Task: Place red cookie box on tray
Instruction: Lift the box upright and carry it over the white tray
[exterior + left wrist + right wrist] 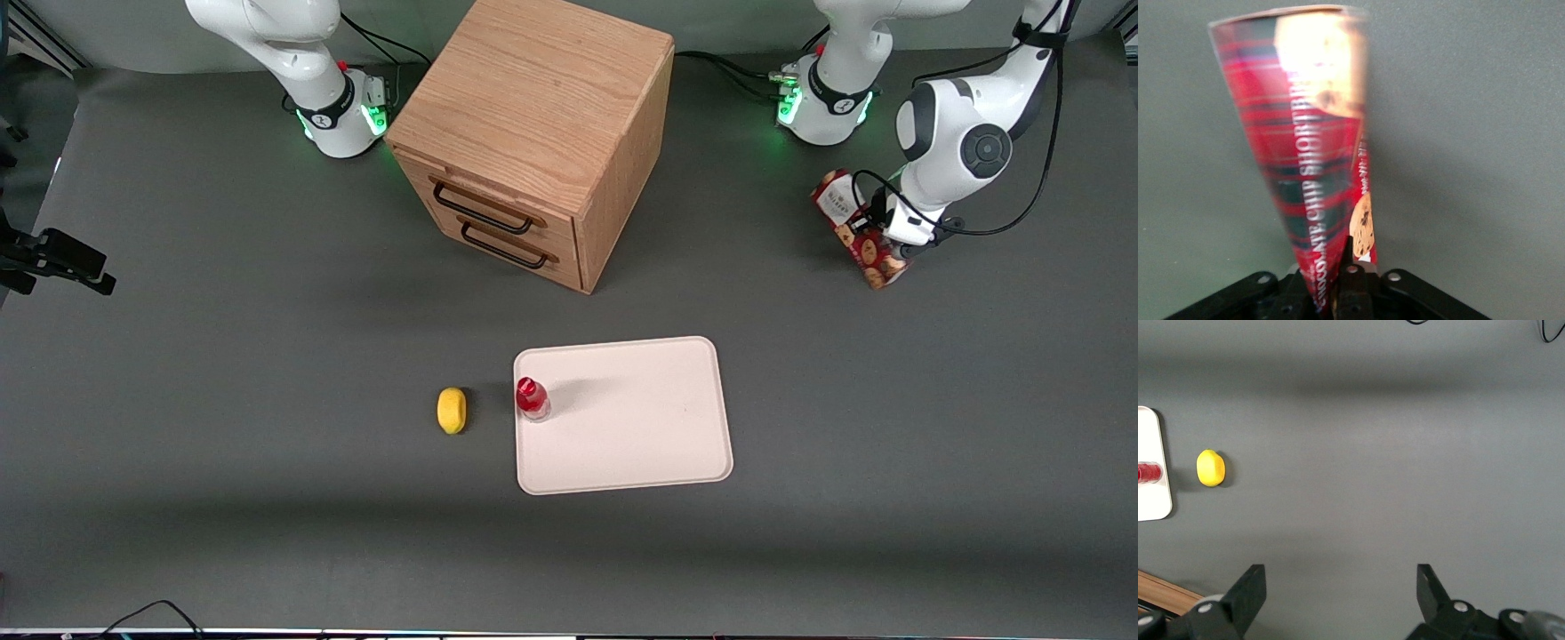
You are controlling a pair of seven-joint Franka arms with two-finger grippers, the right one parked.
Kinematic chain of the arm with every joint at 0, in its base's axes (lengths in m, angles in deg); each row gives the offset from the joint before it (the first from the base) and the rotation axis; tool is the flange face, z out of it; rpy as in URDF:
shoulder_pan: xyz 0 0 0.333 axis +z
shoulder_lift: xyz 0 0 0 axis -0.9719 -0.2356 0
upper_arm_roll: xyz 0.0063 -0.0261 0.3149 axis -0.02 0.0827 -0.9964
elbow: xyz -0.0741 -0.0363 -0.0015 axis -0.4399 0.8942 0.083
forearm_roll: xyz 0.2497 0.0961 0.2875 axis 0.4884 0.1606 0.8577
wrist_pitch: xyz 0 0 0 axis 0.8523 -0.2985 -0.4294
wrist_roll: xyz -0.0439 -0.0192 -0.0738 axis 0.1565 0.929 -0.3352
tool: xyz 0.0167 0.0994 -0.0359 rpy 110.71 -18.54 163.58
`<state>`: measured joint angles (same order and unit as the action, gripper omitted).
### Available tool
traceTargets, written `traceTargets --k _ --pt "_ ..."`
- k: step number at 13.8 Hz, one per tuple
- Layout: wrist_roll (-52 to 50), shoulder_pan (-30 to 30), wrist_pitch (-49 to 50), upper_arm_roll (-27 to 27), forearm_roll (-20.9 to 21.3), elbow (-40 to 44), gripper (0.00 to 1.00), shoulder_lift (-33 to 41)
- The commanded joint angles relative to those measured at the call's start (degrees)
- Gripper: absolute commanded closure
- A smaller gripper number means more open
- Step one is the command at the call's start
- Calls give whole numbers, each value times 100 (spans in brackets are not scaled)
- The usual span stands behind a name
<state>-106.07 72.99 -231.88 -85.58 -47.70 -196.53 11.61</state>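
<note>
Red cookie box (859, 229) held by the hand (893, 242) clamped near one end, at the working arm's end of the bench (222, 356), well apart from tray (640, 427); risks: long overhang pivoting or slipping, striking red-capped bottle (532, 398) on tray.

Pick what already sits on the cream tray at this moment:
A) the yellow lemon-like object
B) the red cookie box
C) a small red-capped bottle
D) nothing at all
C: the red-capped bottle stands at the edge of the tray, while the red cookie box is up in the gripper toward the working arm's end of the table, and the yellow object lies on the table beside the tray.
</note>
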Motion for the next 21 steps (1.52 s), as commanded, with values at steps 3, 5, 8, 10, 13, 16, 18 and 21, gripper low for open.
traceTargets --k 3,5,8,10,13,16,18,21 --pt "104 -119 600 10 -44 276 100 320" --pt "402 -110 1609 10 -26 1136 100 346" --pt "930 -119 2806 10 -9 2411 100 373" --pt "957 -171 3657 89 26 3341 100 355" --pt "1351 -180 4810 186 44 4573 100 338" --pt "1449 -207 5708 387 26 5734 100 180" --pt "1449 -207 5886 432 -70 6096 100 -22" --pt "1327 -216 5807 703 -79 6561 100 -451"
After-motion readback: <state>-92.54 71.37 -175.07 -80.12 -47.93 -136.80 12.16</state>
